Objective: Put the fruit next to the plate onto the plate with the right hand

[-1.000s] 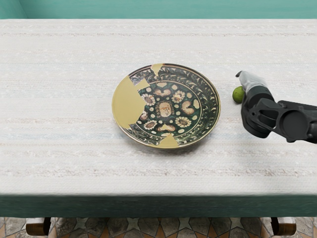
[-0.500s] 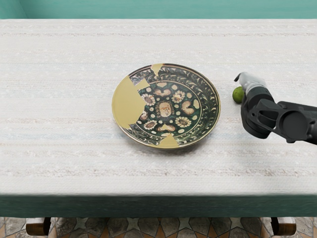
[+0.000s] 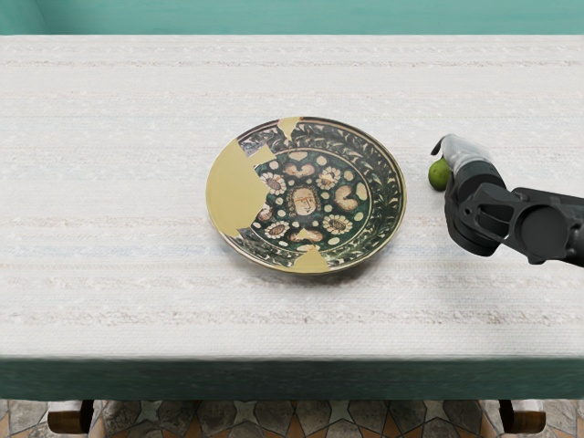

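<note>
A small green fruit (image 3: pixel 438 174) lies on the table just right of the plate (image 3: pixel 234 187), a round dish with a dark floral pattern and plain yellow patches. My right hand (image 3: pixel 454 151) comes in from the right edge and sits against the fruit's right side, its grey tip reaching over the top of the fruit. The dark wrist and forearm (image 3: pixel 511 219) hide the rest of the hand and part of the fruit. The fruit rests on the cloth, apart from the plate's rim.
A pale woven cloth covers the table (image 3: pixel 137 274), whose front edge runs along the bottom of the view. A teal wall stands behind the far edge. Tiled floor shows below.
The right hand's tip has dipped slightly lower over the fruit, and the wrist has shifted a little to the right. The fruit and the plate have not moved.
</note>
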Controlling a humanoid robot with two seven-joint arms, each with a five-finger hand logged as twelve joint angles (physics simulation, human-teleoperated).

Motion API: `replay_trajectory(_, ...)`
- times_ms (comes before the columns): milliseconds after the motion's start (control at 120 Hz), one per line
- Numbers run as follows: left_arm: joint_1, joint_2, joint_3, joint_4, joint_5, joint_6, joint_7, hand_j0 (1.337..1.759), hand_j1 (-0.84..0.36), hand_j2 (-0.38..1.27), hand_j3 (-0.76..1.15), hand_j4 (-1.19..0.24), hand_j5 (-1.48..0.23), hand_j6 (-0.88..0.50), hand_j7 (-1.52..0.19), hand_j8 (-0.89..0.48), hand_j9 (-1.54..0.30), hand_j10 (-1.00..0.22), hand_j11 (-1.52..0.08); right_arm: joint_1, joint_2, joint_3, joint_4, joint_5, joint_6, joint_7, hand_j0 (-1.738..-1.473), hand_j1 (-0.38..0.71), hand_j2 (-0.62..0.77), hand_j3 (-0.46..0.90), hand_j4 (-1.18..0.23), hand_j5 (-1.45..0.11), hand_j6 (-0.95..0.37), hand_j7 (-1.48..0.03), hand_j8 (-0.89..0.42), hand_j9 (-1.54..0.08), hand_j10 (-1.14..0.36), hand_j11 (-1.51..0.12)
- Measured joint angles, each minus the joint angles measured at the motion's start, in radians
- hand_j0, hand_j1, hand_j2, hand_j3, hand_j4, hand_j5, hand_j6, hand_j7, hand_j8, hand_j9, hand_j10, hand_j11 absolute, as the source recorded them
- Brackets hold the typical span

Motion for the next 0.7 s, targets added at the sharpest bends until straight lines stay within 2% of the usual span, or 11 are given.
replay_trajectory(383, 0.001, 0.0, -0.001, 0.0, 0.0, 0.0, 0.0, 1.658, 0.33, 0.0, 0.0, -0.01, -0.02, -0.01, -0.02, -0.01, -0.02, -0.01, -0.02, 0.002, 0.004, 0.0, -0.001, 0.0, 0.001, 0.0, -1.658, 0.19, -0.09, 0.0, -0.45, -0.59, -0.45, -0.59, -0.45, -0.59, -0.45, -0.59)
replay_trajectory(700, 0.001, 0.0, -0.001, 0.0, 0.0, 0.0, 0.0, 1.658, 0.33, 0.0, 0.0, -0.01, -0.02, -0.01, -0.02, -0.01, -0.02, -0.01, -0.02, 0.003, 0.006, 0.0, -0.002, 0.0, 0.003, -0.001, -1.656, 0.23, -0.05, 0.0, -0.51, -0.69, -0.42, -0.67, -0.41, -0.69, -0.51, -0.69)
